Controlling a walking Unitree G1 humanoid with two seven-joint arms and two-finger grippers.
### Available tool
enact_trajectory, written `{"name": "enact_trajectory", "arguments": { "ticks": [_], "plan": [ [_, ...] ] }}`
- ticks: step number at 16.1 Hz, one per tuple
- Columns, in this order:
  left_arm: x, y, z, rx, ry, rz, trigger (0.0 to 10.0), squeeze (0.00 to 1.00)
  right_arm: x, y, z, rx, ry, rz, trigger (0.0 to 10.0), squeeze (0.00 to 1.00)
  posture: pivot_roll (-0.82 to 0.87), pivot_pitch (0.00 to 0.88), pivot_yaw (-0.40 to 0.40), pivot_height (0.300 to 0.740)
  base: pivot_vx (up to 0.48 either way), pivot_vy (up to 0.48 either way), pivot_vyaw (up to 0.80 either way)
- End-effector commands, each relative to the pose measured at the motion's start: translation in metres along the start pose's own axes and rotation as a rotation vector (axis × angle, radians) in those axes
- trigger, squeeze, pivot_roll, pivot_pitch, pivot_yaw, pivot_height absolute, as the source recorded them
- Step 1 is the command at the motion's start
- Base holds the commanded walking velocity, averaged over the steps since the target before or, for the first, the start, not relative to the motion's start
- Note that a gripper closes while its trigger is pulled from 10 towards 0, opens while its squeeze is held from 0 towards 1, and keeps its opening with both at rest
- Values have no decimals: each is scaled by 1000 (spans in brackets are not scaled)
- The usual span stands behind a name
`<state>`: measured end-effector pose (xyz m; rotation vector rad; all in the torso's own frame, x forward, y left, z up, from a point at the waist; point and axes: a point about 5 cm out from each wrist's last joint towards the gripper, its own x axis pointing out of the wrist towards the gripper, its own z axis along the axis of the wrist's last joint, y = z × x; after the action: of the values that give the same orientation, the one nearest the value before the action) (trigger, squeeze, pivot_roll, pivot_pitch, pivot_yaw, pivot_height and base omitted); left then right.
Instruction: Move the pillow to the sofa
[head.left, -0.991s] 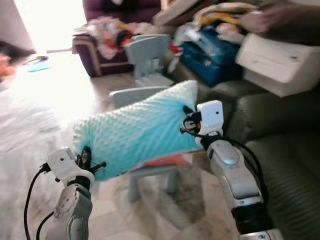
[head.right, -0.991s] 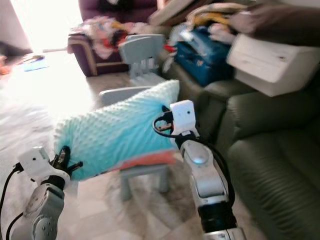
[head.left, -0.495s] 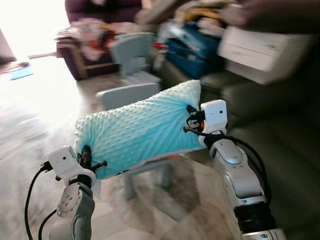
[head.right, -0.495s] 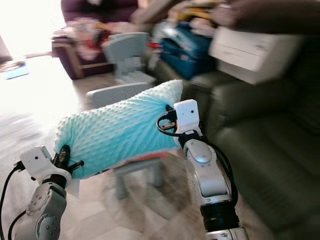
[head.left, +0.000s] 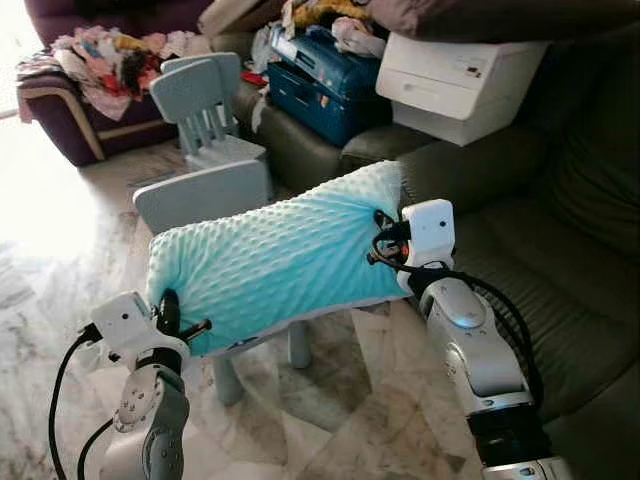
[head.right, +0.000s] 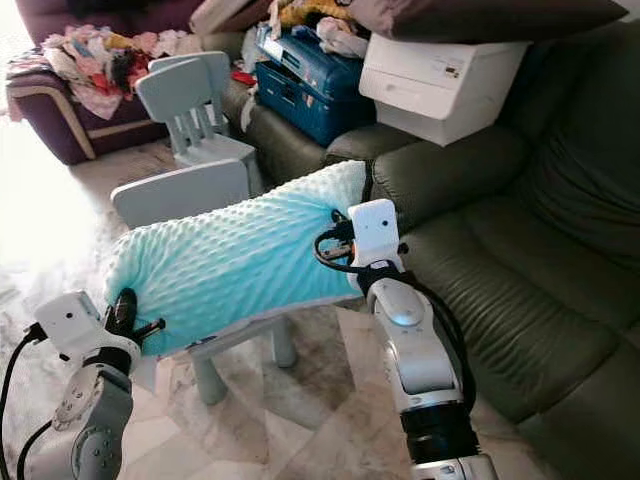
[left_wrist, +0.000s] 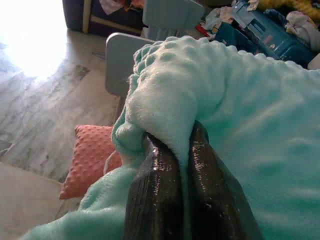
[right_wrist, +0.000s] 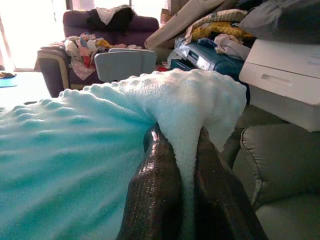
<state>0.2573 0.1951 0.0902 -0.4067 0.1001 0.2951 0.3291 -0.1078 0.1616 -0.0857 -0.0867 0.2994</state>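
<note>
A light blue dotted pillow (head.left: 270, 260) hangs in the air between my two arms, above a small grey chair. My left gripper (head.left: 172, 312) is shut on its left end; in the left wrist view both black fingers (left_wrist: 155, 197) pinch a fold of the fabric. My right gripper (head.left: 382, 240) is shut on its right corner, with fingers (right_wrist: 157, 195) clamped on the plush edge. The dark green sofa (head.left: 560, 290) lies just to the right, its seat cushions bare close to the pillow's right end.
A grey child's chair (head.left: 205, 195) stands under the pillow, a second one (head.left: 200, 100) behind it. A blue case (head.left: 325, 85) and a white box (head.left: 455, 70) sit on the sofa's far end. An orange cushion (left_wrist: 90, 160) lies below. Marble floor (head.left: 330, 420) spreads in front.
The camera has swung right and steadied, so the sofa takes up more of the picture. The pillow stays held the same way between both grippers.
</note>
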Motion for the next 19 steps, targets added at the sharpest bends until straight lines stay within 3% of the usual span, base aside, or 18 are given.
{"name": "enact_trajectory", "arguments": {
  "ticks": [1,3,7,9,19],
  "plan": [
    [1,4,3,14,-15,8,10000,0,1,-3,6,1,-18,-18,10000,0,-165,0,32,740,0,0,-800],
    [2,5,2,8,-12,-9,10000,0,1,-3,6,2,-19,-18,10000,0,-166,0,34,740,0,0,-800],
    [4,-2,8,81,-45,-79,10000,0,1,-3,6,4,-15,-17,10000,0,-164,0,32,740,0,0,-800],
    [6,-2,11,100,-53,-57,10000,0,1,-3,6,2,-15,-17,10000,0,-165,0,32,740,0,0,-800],
    [4,-7,5,34,-22,-94,10000,0,1,-4,5,11,0,-17,10000,0,-172,0,30,740,0,0,-720]
  ]
}}
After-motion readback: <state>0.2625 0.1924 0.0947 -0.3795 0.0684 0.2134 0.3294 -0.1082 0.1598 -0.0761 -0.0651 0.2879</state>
